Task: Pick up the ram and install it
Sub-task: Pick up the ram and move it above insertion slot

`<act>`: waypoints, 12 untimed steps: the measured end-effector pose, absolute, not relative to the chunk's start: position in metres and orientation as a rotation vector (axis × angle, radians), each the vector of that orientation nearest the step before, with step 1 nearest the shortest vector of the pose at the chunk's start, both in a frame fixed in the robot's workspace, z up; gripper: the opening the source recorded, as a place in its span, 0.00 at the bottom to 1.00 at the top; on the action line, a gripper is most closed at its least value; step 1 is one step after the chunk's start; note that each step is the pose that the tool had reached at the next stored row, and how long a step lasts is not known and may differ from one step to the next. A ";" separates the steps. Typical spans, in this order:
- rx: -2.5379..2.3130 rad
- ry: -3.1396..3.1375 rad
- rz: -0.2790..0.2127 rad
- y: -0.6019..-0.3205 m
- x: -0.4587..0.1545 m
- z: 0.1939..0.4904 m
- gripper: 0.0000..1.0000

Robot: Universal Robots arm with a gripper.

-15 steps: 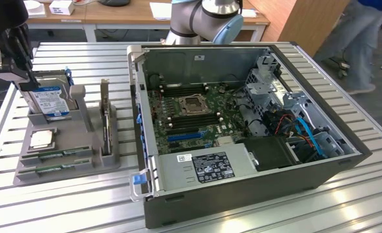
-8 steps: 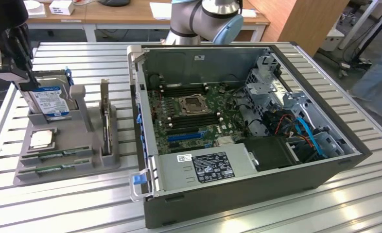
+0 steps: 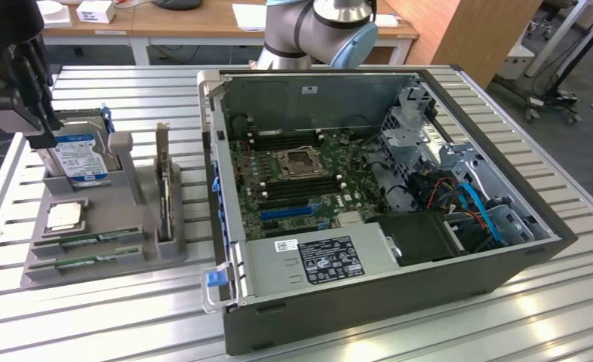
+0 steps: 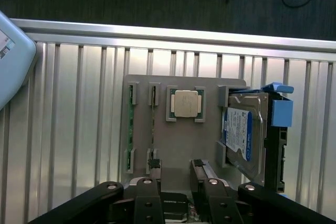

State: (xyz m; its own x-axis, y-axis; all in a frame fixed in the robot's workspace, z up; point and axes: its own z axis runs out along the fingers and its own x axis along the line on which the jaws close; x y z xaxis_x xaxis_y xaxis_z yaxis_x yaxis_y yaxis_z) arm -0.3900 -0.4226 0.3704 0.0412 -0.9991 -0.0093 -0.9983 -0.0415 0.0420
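Two green ram sticks (image 3: 85,240) (image 3: 80,261) lie edge-up in slots at the near end of a grey holder (image 3: 125,226), at the exterior view's left. The wrist view shows them as thin green strips (image 4: 129,129) (image 4: 153,121) on that holder (image 4: 181,145). My gripper (image 3: 30,113) hangs well above the holder's far end, near the hard drive. Its black fingers (image 4: 149,195) stand apart and hold nothing, so the gripper (image 4: 178,198) is open and touches no stick.
The holder also carries a silver hard drive (image 3: 78,157) in a blue caddy, a CPU (image 3: 65,216) and an upright expansion card (image 3: 163,181). An open computer case (image 3: 377,196) lies to the right, its motherboard (image 3: 296,170) with long memory slots exposed. All rests on a ribbed aluminium table (image 3: 95,317).
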 end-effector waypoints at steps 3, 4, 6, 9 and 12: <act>2.249 -2.158 -0.056 -0.423 -0.390 0.370 0.36; 2.249 -2.158 -0.056 -0.423 -0.390 0.370 0.36; 2.249 -2.158 -0.056 -0.423 -0.390 0.368 0.36; 2.249 -2.158 -0.056 -0.423 -0.390 0.363 0.36; 2.249 -2.158 -0.056 -0.423 -0.390 0.358 0.36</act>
